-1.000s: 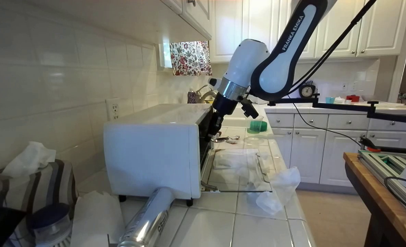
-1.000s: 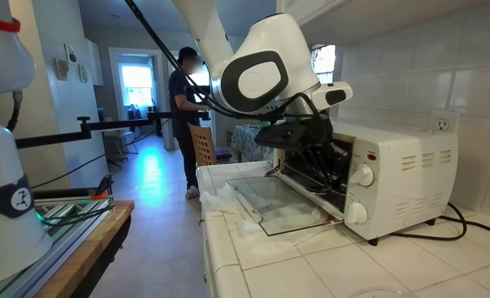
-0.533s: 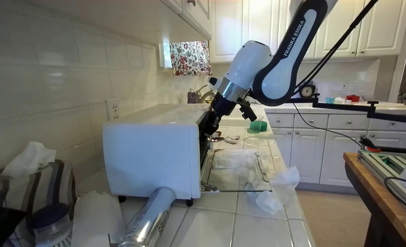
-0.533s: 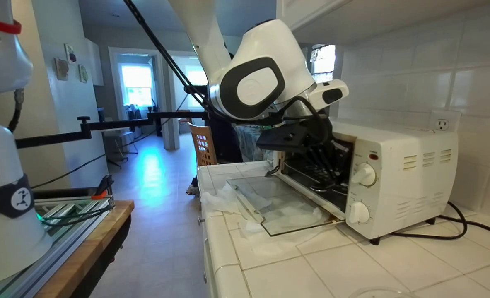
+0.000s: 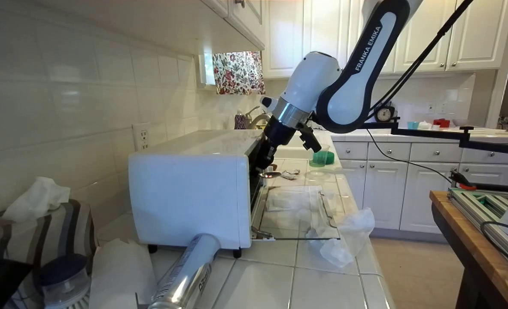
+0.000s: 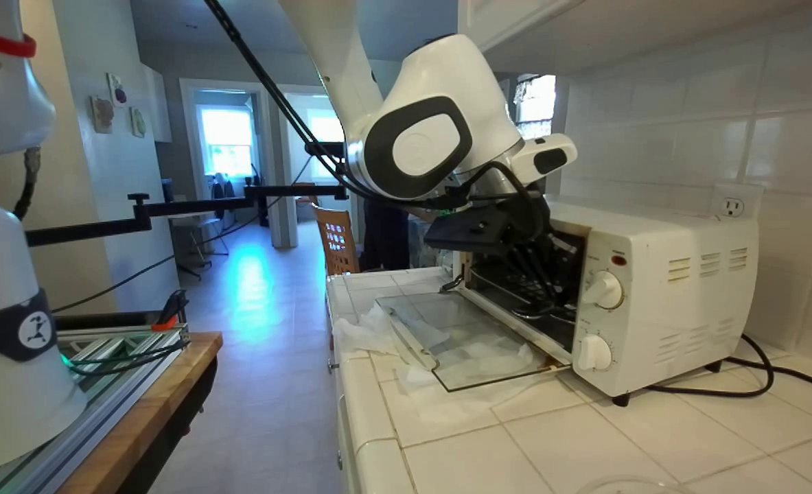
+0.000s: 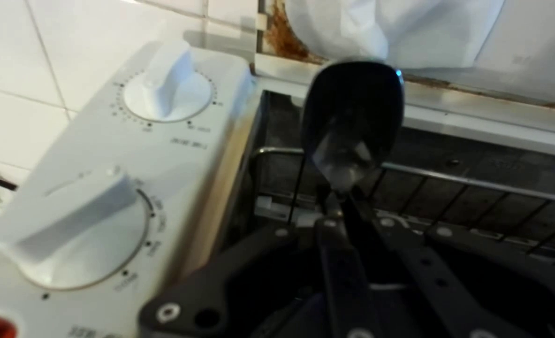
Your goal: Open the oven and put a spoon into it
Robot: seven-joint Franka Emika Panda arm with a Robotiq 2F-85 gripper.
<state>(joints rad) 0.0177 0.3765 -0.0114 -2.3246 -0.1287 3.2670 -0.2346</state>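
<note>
The fingers (image 7: pixel 345 281) are drawn nearly together, with the handle of a spoon (image 7: pixel 352 124) pinched between their tips, close to the bowl. So short a grip is probably meant to keep the bowl steady; it is pointed forward of the fingers, while the handle's far end is hidden. Below the fingers a wire rack (image 7: pixel 474 182) is seen, by which the spoon could be received. Beside them is placed the control panel (image 7: pixel 174 159) with its 2 knobs (image 7: pixel 164 89), so little sideways room seems to be left. The tips are held within the mouth of the white oven (image 6: pixel 659 285) at a slant, presumably because the opening is low. In an exterior view the bowl appears to project past that mouth, so a deeper placement may be needed before release. Forward of and below the fingers, the glass door (image 6: pixel 474 343) is lowered flat above the worktop (image 5: pixel 275 279), by which access is given.
</note>
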